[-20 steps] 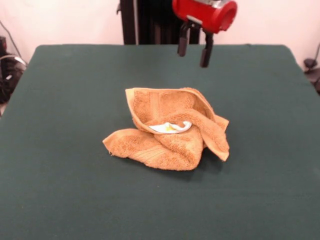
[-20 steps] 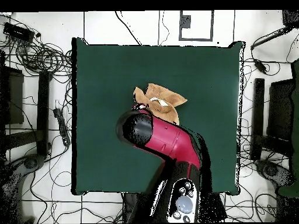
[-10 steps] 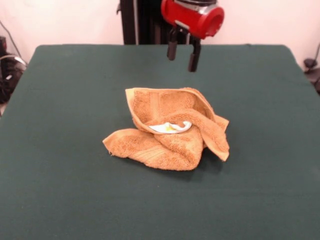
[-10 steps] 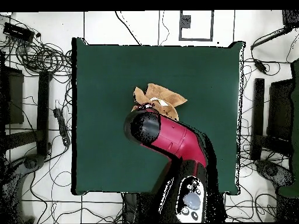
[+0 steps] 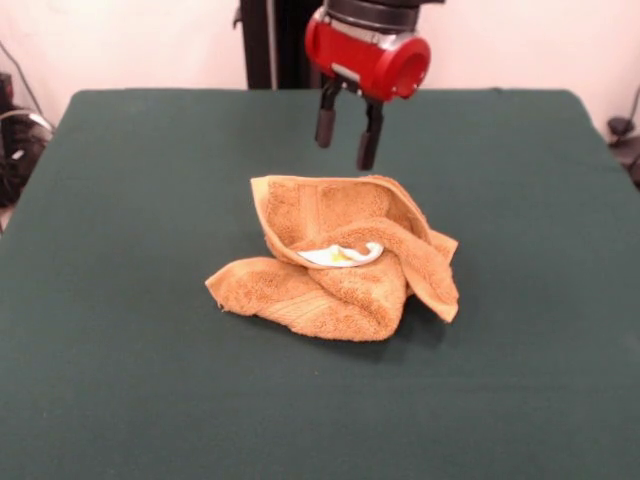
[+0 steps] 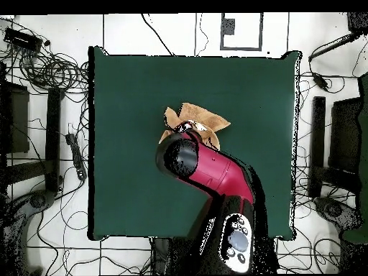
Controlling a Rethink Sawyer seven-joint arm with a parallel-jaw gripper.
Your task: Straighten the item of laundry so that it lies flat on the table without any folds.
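The item of laundry (image 5: 340, 255) is an orange-tan towel, crumpled in a folded heap at the middle of the green table (image 5: 120, 200), with a white label (image 5: 340, 256) showing in its centre crease. My gripper (image 5: 346, 148) hangs open just above the heap's far edge, its two black fingers pointing down with nothing between them. In the overhead view the red arm (image 6: 208, 169) covers the robot-side part of the towel (image 6: 201, 117), and the gripper itself is hidden under it.
The green cloth (image 6: 144, 86) spreads wide on every side of the towel. Cables and equipment (image 6: 43, 72) lie on the floor around the table's edges.
The gripper has come left and lower in the front view, from behind the towel's right half to just above its far edge. The towel has not moved.
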